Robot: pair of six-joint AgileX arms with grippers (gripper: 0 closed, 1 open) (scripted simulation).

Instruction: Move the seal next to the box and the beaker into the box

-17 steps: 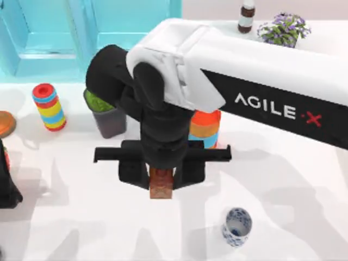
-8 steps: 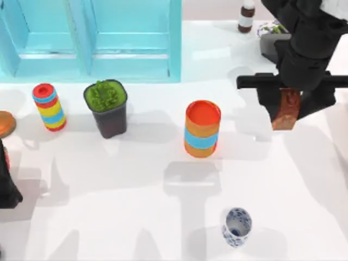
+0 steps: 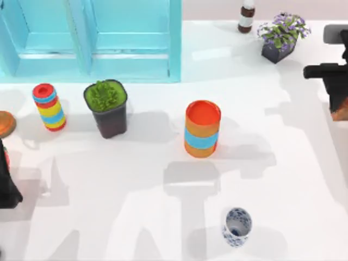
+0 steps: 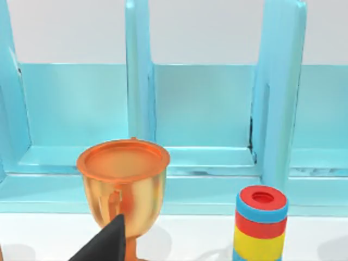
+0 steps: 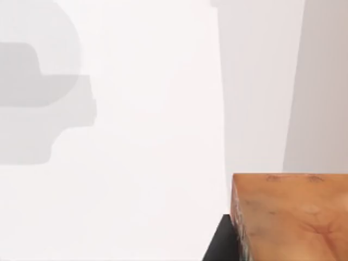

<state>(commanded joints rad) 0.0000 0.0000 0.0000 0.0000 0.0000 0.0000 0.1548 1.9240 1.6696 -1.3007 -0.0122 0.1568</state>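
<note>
The seal sits at about three o'clock on the top view, at the counter's right edge, pinched in the right pincer, and its mottled reddish-brown top shows in the right wrist view. The beaker stands alone near five o'clock, well apart from the orange cylinder with a blue band at centre. The left pincer is parked at nine o'clock beside a golden trophy cup and a striped cylinder; whether it is spread I cannot tell.
</note>
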